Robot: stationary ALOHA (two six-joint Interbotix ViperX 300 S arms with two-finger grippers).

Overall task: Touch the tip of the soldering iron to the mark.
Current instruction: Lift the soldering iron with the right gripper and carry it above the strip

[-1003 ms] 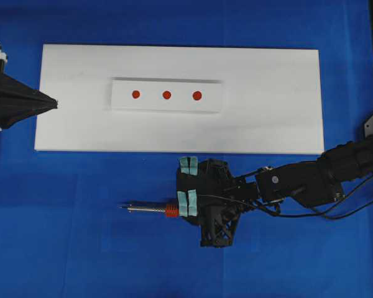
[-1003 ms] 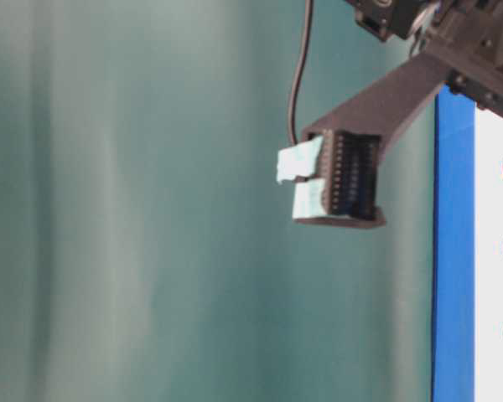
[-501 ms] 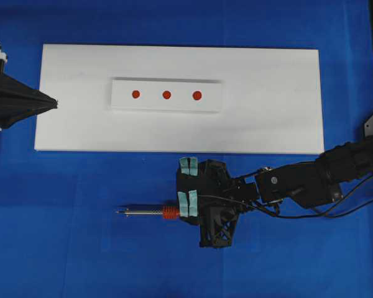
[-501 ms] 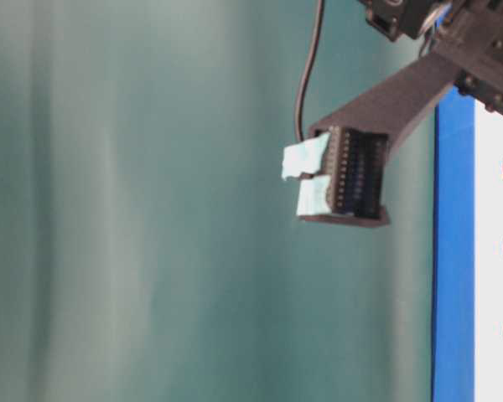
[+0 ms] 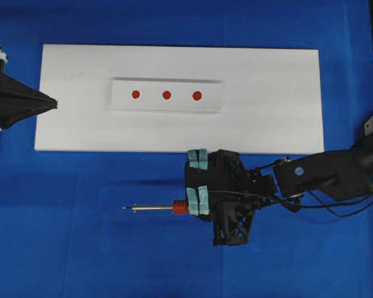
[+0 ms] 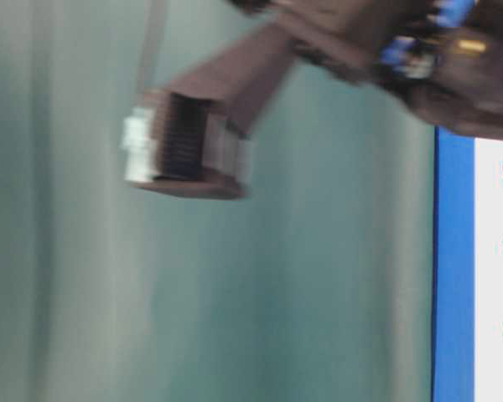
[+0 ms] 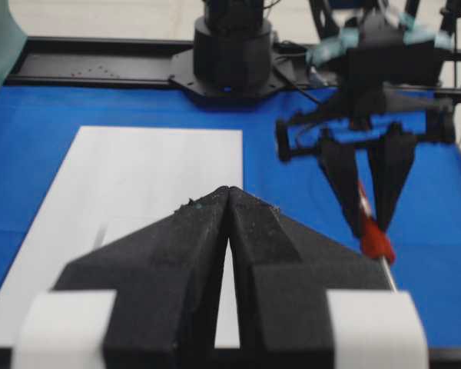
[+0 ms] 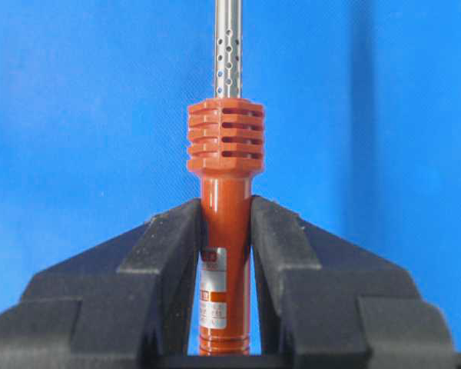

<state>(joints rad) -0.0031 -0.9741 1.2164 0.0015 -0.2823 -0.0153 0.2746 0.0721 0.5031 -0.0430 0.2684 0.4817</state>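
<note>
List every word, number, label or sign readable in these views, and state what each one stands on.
No text can be read in any view.
White sticker on the red-orange ribbed handle of the soldering iron, between the black pads of the right tool: rows of print, too small and blurred to read.
Three red round marks on the white raised strip: plain dots, no characters.

We saw the soldering iron [image 5: 165,208] lying level, its red-orange handle clamped between the jaws of the right gripper [image 5: 198,204]. Its ribbed collar sat just beyond the fingertips, and the perforated silver shaft ran straight out from the gripper, ending in a thin point.
</note>
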